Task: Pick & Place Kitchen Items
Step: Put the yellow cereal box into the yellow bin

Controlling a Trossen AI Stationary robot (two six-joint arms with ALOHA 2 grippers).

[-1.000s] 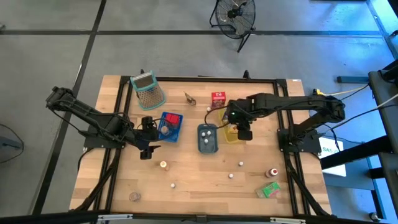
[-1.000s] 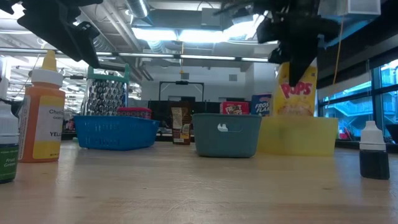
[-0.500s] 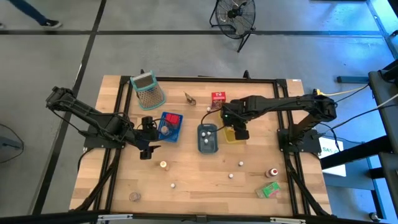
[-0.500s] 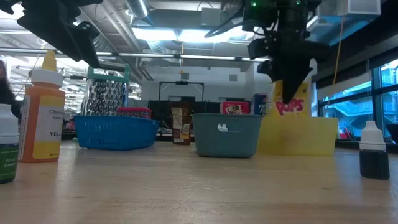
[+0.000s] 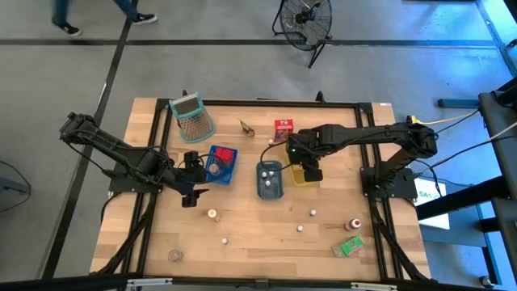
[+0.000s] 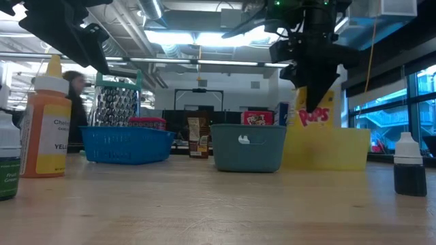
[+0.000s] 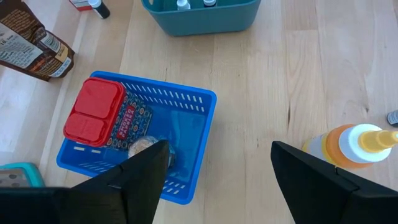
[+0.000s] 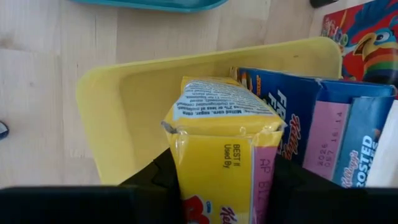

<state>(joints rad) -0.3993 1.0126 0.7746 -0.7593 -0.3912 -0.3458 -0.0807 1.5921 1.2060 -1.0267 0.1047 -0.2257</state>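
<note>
While my right gripper [image 8: 217, 180] clamps the yellow carton [image 8: 217, 143] over the yellow tray [image 8: 124, 99], placing is under way; next I lower and release; left gripper [image 7: 217, 180] hangs open, empty.

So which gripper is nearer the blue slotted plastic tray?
Left. The left gripper hovers right beside the blue tray; the right gripper is over the yellow tray.

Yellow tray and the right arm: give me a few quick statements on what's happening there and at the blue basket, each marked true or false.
1. The right gripper is shut on the yellow carton. True.
2. The yellow tray is empty. False: a blue carton already stands in it.
3. The left gripper holds the orange bottle. False: it is open and holds nothing.
4. The blue basket holds a red-lidded box. True.
</note>
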